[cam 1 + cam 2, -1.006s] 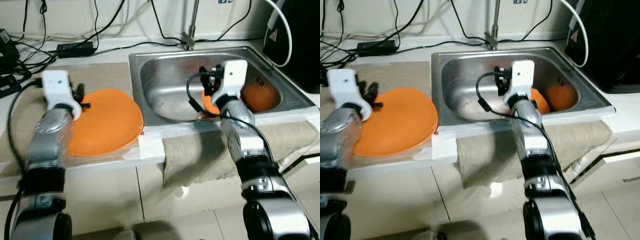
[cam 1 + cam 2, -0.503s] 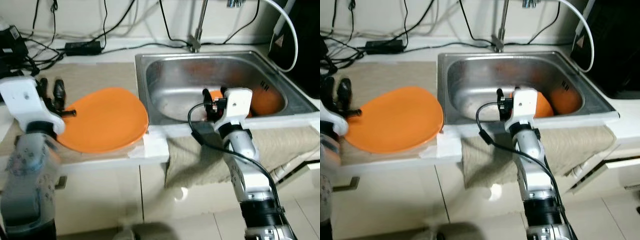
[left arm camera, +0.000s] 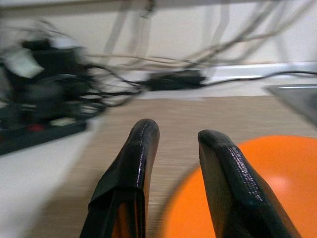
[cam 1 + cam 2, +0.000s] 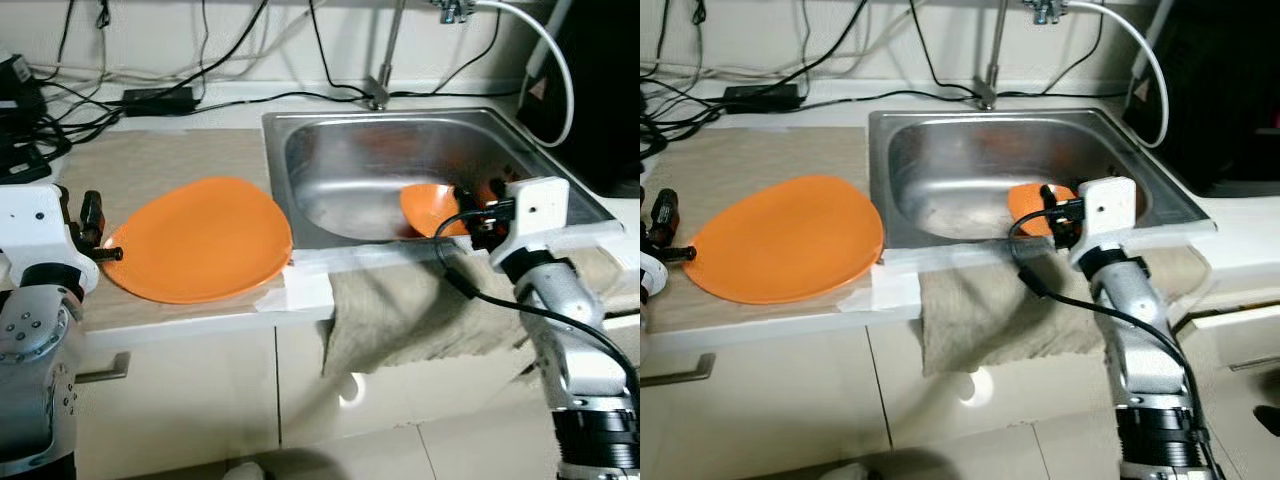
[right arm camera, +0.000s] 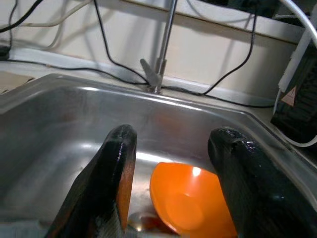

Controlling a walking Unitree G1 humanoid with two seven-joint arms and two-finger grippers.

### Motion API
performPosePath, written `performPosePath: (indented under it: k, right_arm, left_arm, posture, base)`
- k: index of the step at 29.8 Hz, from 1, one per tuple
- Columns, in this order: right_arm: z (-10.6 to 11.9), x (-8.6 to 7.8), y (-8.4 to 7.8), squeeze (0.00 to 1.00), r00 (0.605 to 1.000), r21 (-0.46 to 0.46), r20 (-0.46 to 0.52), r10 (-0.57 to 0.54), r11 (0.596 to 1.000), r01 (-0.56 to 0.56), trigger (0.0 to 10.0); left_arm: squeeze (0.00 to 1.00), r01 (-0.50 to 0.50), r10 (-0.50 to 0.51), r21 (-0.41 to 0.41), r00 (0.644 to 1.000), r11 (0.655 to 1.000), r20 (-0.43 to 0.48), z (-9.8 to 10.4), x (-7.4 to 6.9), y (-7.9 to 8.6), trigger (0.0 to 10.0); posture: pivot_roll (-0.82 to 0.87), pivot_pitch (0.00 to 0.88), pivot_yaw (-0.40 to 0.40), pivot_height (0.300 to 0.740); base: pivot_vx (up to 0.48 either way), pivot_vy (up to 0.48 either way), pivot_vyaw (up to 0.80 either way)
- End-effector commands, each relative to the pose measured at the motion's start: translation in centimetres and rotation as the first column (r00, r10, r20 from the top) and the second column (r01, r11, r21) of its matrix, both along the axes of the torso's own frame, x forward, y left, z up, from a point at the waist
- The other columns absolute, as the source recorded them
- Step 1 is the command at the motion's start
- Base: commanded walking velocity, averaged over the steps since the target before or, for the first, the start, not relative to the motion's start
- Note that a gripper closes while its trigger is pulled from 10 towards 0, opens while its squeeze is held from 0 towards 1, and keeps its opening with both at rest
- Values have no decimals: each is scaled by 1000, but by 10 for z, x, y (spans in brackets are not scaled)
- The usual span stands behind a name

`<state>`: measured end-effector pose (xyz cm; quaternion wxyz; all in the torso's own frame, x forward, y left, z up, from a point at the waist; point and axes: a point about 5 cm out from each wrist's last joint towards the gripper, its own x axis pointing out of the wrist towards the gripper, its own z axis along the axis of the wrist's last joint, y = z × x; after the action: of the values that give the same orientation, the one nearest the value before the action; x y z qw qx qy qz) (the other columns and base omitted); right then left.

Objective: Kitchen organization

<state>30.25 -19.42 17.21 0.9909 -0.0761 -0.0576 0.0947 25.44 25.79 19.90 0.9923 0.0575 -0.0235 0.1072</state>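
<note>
The right claw [image 5: 171, 163], fingers spread and holding nothing, hovers at the sink's [image 4: 330, 130] near rim, just short of the tilted orange bowl [image 5: 190, 203] inside, which its wrist view shows only in part, while the left claw [image 3: 173, 148], also parted, sits at the plate's [image 4: 200, 250] left edge on the desk [image 4: 150, 165].

My arms are silver tubes ending in white boxy wrist housings; a black cable loops along my right arm [image 4: 560, 330], and my fingers [image 5: 111, 173] are glossy black.

Head eyes look down on counter and sink [image 4: 420, 150]; wrist views sit low, close
</note>
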Motion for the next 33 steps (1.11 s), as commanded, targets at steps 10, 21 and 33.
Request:
performPosePath:
  k: [10, 21, 33]
  right_arm:
    - [-3, -6, 30, 0, 986, 45, -62, 153, 988, -151, 10000]
    - [-5, -9, 34, 0, 981, 47, -81, 176, 984, -173, 10000]
    - [-7, -10, 47, 0, 973, 79, -98, 209, 976, -201, 10000]
  left_arm:
    - [1000, 175, -182, -57, 974, 983, -137, -10, 15, -11, 10000]
    - [1000, 167, -171, -42, 979, 985, -115, 3, 26, -11, 10000]
    - [0, 6, -18, -94, 992, 996, -128, 16, 44, 2, 10000]
  posture:
    - [80, 0, -22, 740]
    - [74, 1, -17, 740]
    - [86, 6, -11, 740]
  base:
    - [0, 0, 0]
    - [0, 0, 0]
    - [0, 0, 0]
